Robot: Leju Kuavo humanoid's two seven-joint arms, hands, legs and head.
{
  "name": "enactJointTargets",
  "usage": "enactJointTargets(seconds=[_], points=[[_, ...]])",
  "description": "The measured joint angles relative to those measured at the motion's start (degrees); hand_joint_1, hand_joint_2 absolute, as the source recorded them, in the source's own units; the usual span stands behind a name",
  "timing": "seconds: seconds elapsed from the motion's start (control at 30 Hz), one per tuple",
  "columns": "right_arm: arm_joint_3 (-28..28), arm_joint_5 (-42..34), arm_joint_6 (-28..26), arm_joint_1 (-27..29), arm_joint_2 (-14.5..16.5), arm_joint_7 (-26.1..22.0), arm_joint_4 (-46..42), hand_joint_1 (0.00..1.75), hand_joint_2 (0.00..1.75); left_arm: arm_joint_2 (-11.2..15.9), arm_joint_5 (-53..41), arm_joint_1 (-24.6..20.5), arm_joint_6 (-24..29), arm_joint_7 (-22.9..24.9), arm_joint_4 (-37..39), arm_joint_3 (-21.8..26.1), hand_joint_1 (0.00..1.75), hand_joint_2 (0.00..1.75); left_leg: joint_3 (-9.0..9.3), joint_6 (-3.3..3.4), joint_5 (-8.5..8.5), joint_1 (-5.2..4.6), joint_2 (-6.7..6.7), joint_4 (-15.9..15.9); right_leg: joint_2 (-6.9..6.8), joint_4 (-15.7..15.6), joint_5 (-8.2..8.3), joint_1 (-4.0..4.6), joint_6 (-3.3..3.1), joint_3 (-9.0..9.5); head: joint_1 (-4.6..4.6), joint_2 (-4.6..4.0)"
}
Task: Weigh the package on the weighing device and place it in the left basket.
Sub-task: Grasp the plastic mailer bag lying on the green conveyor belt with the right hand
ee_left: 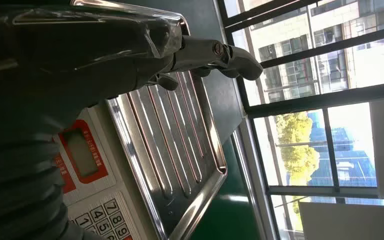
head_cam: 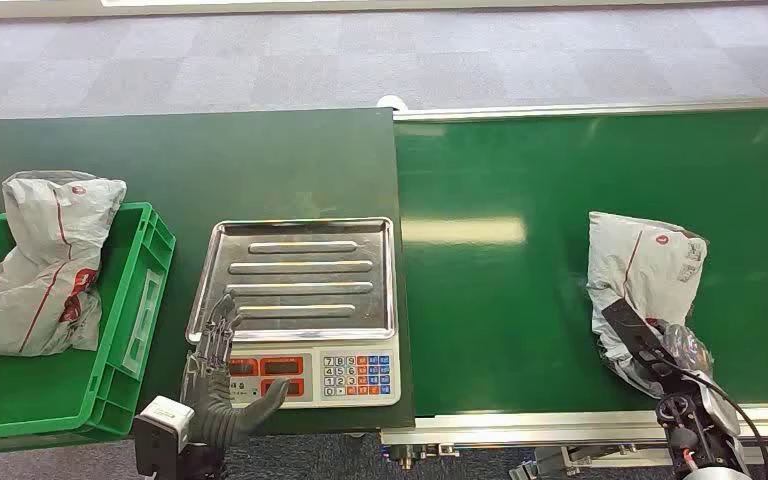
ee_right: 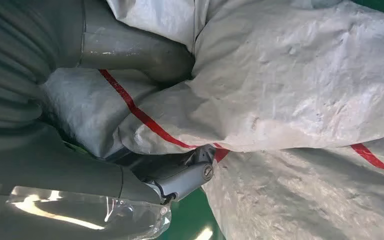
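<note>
A grey plastic package with a red stripe lies on the green conveyor belt at the right. My right hand grips its near end; in the right wrist view the thumb presses into a fold of the package while the fingers curl under it. The scale, with a steel tray and a keypad, stands in the middle. My left hand hovers open over the scale's front left corner, fingers spread above the tray. The green basket stands at the left.
Grey packages lie in the green basket, one leaning over its far rim. The dark green table carries the scale and basket. The belt's metal edge runs along the front. Grey floor lies beyond.
</note>
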Motion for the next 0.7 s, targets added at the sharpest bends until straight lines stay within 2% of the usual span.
enactJointTargets(seconds=[0.1, 0.2, 0.3, 0.43, 0.6, 0.7], points=[[0.0, -1.5, -4.2, 0.7, 0.7, -1.9, -2.1, 1.75, 1.75, 0.0, 0.0, 0.3, 0.8, 0.0, -0.1, 0.0, 0.00, 1.75, -0.02, 0.00, 0.00, 0.00, 0.01, 0.0, 0.00, 0.0, 0.00, 0.00, 0.00, -0.01, -0.01, 0.00], [0.2, -3.9, -9.0, 2.1, 2.1, -4.1, -8.2, 1.75, 1.75, 0.0, 0.2, 0.6, 1.9, -0.3, -0.4, 0.0, 0.00, 1.75, -0.01, 0.00, 0.00, 0.00, 0.02, 0.0, 0.01, 0.0, 0.00, 0.00, 0.00, -0.04, -0.02, 0.00], [0.4, -5.0, -10.3, 3.5, 3.2, -4.9, -13.9, 1.75, 1.75, 0.1, 0.2, 0.8, 2.3, -0.6, -0.7, 0.1, 0.00, 1.75, -0.01, 0.00, 0.00, 0.01, 0.00, 0.0, 0.00, 0.0, -0.01, 0.01, 0.00, -0.05, -0.01, 0.00], [1.7, -5.3, -14.0, 6.8, 4.6, -8.3, -22.9, 1.75, 1.75, 0.3, -0.4, 0.9, 3.1, -1.6, -0.9, 0.3, 0.00, 1.75, -0.02, 0.00, 0.00, 0.01, 0.03, 0.0, 0.00, 0.0, -0.01, 0.01, 0.00, -0.05, -0.01, 0.00], [3.6, -4.8, -15.3, 9.7, 5.9, -9.4, -31.9, 1.75, 1.75, 0.4, -1.0, 0.9, 3.2, -2.2, -1.0, 0.9, 0.00, 1.75, -0.03, 0.00, 0.01, 0.01, -0.01, 0.0, -0.08, 0.0, -0.03, 0.01, 0.01, -0.05, -0.01, 0.00], [5.2, -4.4, -17.3, 11.7, 6.4, -12.0, -36.8, 1.75, 1.75, 0.4, -1.9, 0.7, 4.1, -3.4, -1.0, 1.3, 0.00, 1.75, -0.03, 0.00, 0.01, 0.00, -0.02, 0.0, -0.11, 0.0, -0.03, 0.00, 0.01, -0.05, -0.01, 0.00]])
